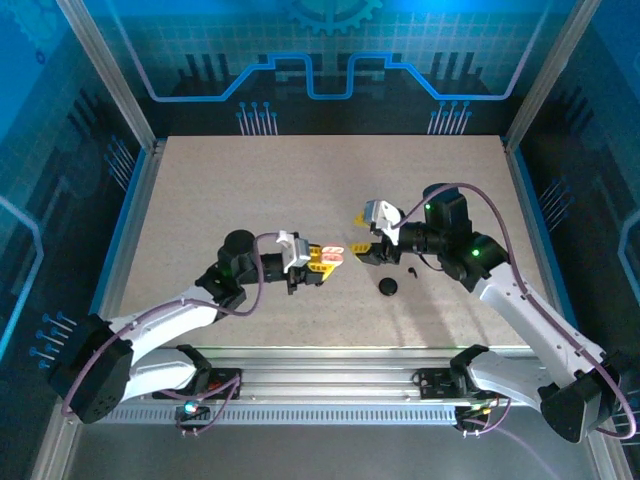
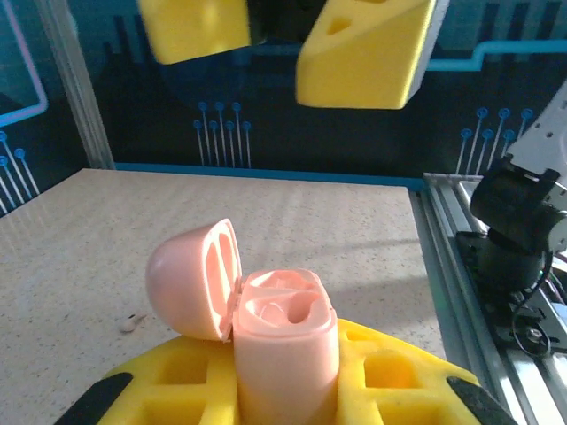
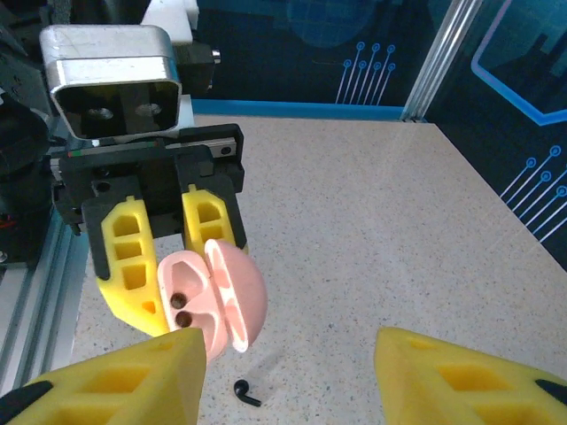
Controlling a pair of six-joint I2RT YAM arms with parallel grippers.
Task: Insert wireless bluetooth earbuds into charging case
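Right wrist view first, Inspector: where is the earbud [image 3: 246, 392]?

INSPECTOR: On the table [image 3: 372, 248], below the left gripper and, in this view, within the gap between the right one's fingers, nearer the finger on the view's left. One black comma-shaped piece noted. Its bulb points toward that finger and its stem trails toward the other, so the long axis runs roughly across the gap, slightly slanted.

SUPERVISOR: State of those jaws?

INSPECTOR: Apart, gripping nothing, clear of the earbud.

SUPERVISOR: And the charging case [image 3: 190, 297]?

INSPECTOR: Pink, with the lid hinged open. It is clamped between the jaws of the left gripper [image 1: 322, 258], off the table and ahead of the right jaws, open face toward them. In the left wrist view the case [image 2: 285, 354] stands upright in its own fingers, and its wells appear unfilled.

SUPERVISOR: Which arm takes the earbud?

INSPECTOR: The right, in my judgement. From above, another earbud [image 1: 412, 272] lies close beside the right gripper and well apart from the occupied left one. A round black puck [image 1: 388, 287] sits just beside it and should be avoided. The jaws likely need to descend, and a wrist turn may help them close across the stem rather than along it.
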